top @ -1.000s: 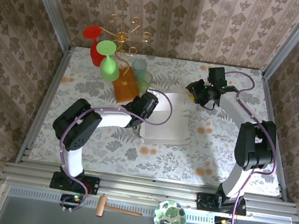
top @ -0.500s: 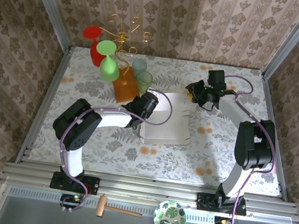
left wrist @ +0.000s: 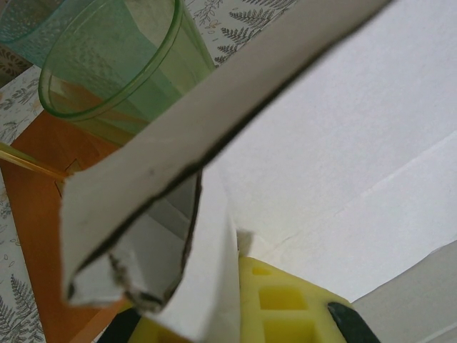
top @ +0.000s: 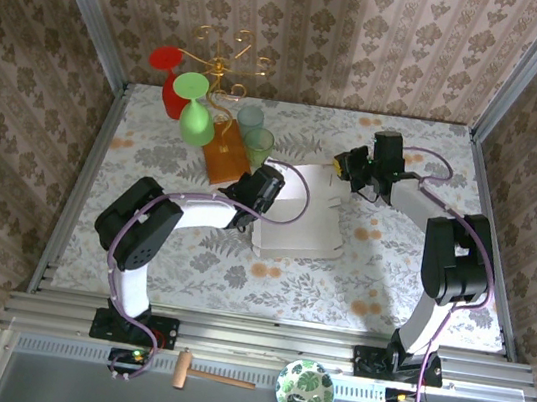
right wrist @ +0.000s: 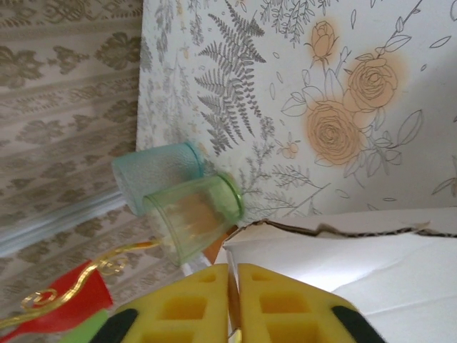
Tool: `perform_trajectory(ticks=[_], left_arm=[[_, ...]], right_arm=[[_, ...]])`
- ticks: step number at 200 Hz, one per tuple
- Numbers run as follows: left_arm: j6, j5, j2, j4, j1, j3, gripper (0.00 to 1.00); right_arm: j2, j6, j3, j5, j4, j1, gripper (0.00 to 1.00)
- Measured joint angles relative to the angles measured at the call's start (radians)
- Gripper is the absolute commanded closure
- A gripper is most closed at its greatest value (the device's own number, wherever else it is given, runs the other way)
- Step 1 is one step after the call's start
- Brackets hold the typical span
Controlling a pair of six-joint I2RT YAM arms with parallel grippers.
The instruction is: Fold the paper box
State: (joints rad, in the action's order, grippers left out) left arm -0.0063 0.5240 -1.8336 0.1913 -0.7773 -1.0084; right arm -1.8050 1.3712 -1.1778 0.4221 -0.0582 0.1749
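Note:
The paper box [top: 302,216] is a pale cream cardboard sheet lying mid-table, its edges partly raised. My left gripper [top: 269,187] is at its left far corner. In the left wrist view the left gripper [left wrist: 230,300] is shut on a folded-up flap of the paper box [left wrist: 343,136], with one yellow pad [left wrist: 285,307] showing beside the flap. My right gripper [top: 346,168] is at the box's far right corner. There the right gripper [right wrist: 233,277] is shut on a thin upright wall of the paper box [right wrist: 343,257].
Close behind the box's left far corner stand a green cup [top: 258,145], a teal cup [top: 251,118] and an orange block [top: 223,156]. A gold rack [top: 220,52] holds a red glass [top: 170,80] and a green glass [top: 197,122]. A patterned bowl [top: 305,391] and a wooden mallet [top: 202,375] lie on the front ledge.
My right gripper's jaws have closed onto the box's far right edge, and its wrist has shifted slightly. The left arm and its grip have not moved.

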Motion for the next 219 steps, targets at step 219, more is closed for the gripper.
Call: perform_trajectory(ticks=[219], left_arm=[[-0.097,-0.137,0.013,-0.325,0.060,-0.162,1.00]], right_arm=[[0.169,-0.067,0.496,-0.117,-0.146,-0.013,0.93]])
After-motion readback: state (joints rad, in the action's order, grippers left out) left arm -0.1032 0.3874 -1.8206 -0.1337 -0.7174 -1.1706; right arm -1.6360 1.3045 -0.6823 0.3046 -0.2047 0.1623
